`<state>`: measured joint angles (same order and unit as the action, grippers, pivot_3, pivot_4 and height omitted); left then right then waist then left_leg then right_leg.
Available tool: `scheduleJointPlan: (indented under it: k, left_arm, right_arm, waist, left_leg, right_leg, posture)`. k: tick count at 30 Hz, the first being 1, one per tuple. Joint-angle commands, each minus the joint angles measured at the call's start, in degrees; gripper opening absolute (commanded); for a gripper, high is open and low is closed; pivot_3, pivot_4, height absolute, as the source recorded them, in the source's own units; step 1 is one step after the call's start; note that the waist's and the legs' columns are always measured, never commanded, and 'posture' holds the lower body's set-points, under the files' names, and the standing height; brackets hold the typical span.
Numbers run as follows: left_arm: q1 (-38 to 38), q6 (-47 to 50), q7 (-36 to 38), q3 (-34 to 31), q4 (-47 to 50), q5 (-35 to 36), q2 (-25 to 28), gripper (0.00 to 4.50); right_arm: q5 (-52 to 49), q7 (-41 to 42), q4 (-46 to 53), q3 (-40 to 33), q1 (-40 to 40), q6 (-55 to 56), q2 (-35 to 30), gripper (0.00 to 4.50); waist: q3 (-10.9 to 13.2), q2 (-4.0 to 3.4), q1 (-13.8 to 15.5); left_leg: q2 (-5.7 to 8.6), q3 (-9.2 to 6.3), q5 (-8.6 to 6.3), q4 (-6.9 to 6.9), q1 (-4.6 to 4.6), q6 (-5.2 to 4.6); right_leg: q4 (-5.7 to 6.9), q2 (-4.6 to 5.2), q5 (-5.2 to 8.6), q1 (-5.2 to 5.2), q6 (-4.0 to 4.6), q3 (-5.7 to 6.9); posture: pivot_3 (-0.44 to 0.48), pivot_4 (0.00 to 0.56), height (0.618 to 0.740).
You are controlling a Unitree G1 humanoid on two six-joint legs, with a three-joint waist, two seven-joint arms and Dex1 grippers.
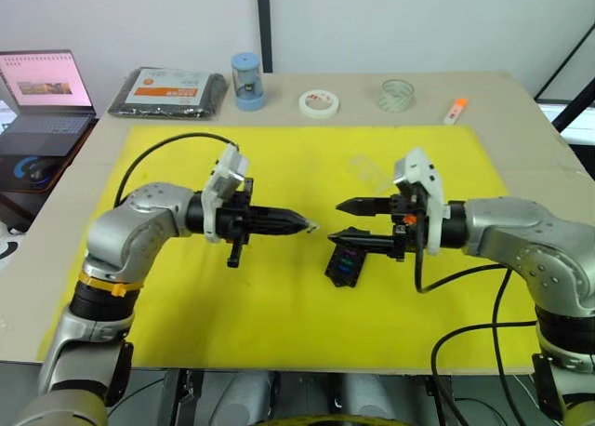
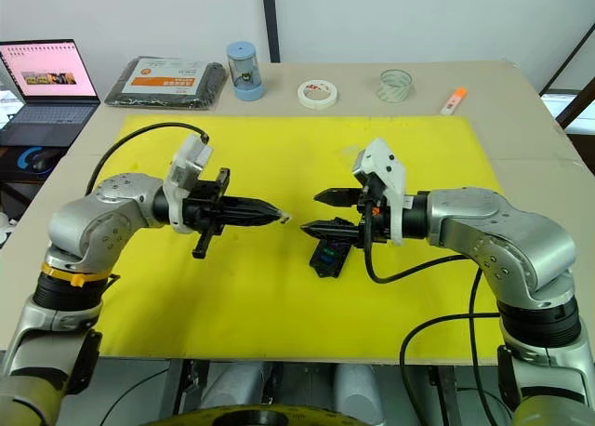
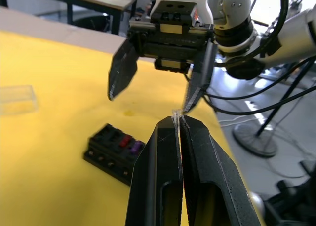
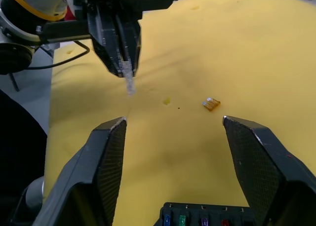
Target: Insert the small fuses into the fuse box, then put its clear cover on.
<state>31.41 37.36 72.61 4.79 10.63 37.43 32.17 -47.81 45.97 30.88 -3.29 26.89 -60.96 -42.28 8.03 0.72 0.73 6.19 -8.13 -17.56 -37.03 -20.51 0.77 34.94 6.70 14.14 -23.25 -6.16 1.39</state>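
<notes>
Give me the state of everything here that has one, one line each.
Left hand: shut on a pale fuse.
Right hand: open, empty.
Fuse box: uncovered, some fuses in.
Clear cover: off, lying on the mat.
Amber fuse: loose on the mat.
Laptop: open, screen on.

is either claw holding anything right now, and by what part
The left claw is shut on a small pale fuse, pinched at one end by its fingertips. The right claw is open and empty.
</notes>
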Motion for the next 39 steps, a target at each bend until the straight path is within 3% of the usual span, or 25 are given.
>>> scheduleJointPlan:
  k: [1, 3, 11, 28, 31, 36, 39]
  left_arm:
    - [-1.24, -5.25, 1.32, 0.79, 0.35, -2.06, -0.03, 0.0]
    - [-1.54, -6.74, 1.61, 1.08, -0.07, -2.59, -0.07, 0.0]
    - [-0.99, -12.59, 3.06, 2.05, -3.91, -5.28, -0.77, 0.0]
    - [1.73, -9.87, 0.38, 2.16, -0.69, -3.5, -1.82, 0.0]
    - [1.61, -9.74, 0.1, 2.32, -0.31, -3.6, -1.78, 0.0]
    - [1.21, -9.87, 0.14, 2.58, 0.0, -3.99, -1.36, 0.0]
    - [1.19, -10.03, 0.19, 2.8, -0.09, -4.15, -1.25, 0.0]
  right_arm:
    - [-1.31, -0.48, 2.03, -0.82, -0.06, 0.96, -0.21, 2.93]
    - [-1.12, -0.84, 2.34, -0.47, -0.13, 1.35, -0.18, 2.44]
    - [-0.79, -2.72, 3.03, 1.77, 1.55, 1.64, 0.49, 2.44]
    - [0.62, -3.49, 2.78, 5.03, 1.84, 3.91, 1.0, 2.44]
    - [0.53, -3.73, 2.69, 4.88, 1.83, 4.36, 1.34, 1.89]
    - [-0.31, -3.34, 2.83, 4.43, 2.24, 4.23, 0.88, 0.15]
    - [-0.66, -3.1, 2.81, 4.24, 2.46, 4.12, 0.72, 0.02]
  waist:
    - [0.0, 0.0, -0.02]
    - [0.0, 0.0, -0.01]
    - [0.0, 0.0, -0.03]
    - [0.0, 0.0, -0.03]
    - [0.0, 0.0, -0.04]
    - [0.0, 0.0, -0.04]
    - [0.0, 0.0, -0.03]
  left_leg:
    - [0.0, 0.0, 0.0, 0.0, 0.0, 0.0]
    - [0.0, 0.0, 0.0, 0.0, 0.01, 0.0]
    - [-0.01, 0.0, 0.0, -0.01, 0.01, 0.0]
    - [-0.01, -0.01, 0.0, -0.02, 0.02, -0.01]
    - [-0.01, -0.01, 0.0, -0.02, 0.02, -0.01]
    - [-0.01, -0.01, 0.0, -0.02, 0.02, 0.0]
    - [-0.01, -0.01, 0.0, -0.02, 0.02, -0.01]
  right_leg:
    - [0.0, 0.0, 0.0, 0.0, 0.0, 0.0]
    - [0.01, -0.01, 0.0, 0.0, 0.0, 0.0]
    - [0.02, -0.03, 0.0, 0.0, -0.01, 0.02]
    - [0.03, -0.06, 0.0, 0.0, -0.01, 0.04]
    - [0.03, -0.06, 0.0, 0.0, -0.01, 0.04]
    - [0.03, -0.06, 0.0, 0.0, -0.01, 0.04]
    - [0.03, -0.06, 0.0, 0.01, -0.01, 0.04]
  posture:
    - [0.0, 0.15, 0.74]
    - [0.0, 0.15, 0.74]
    - [0.0, 0.15, 0.74]
    - [0.0, 0.15, 0.74]
    - [0.0, 0.15, 0.74]
    - [0.0, 0.15, 0.74]
    - [0.0, 0.15, 0.74]
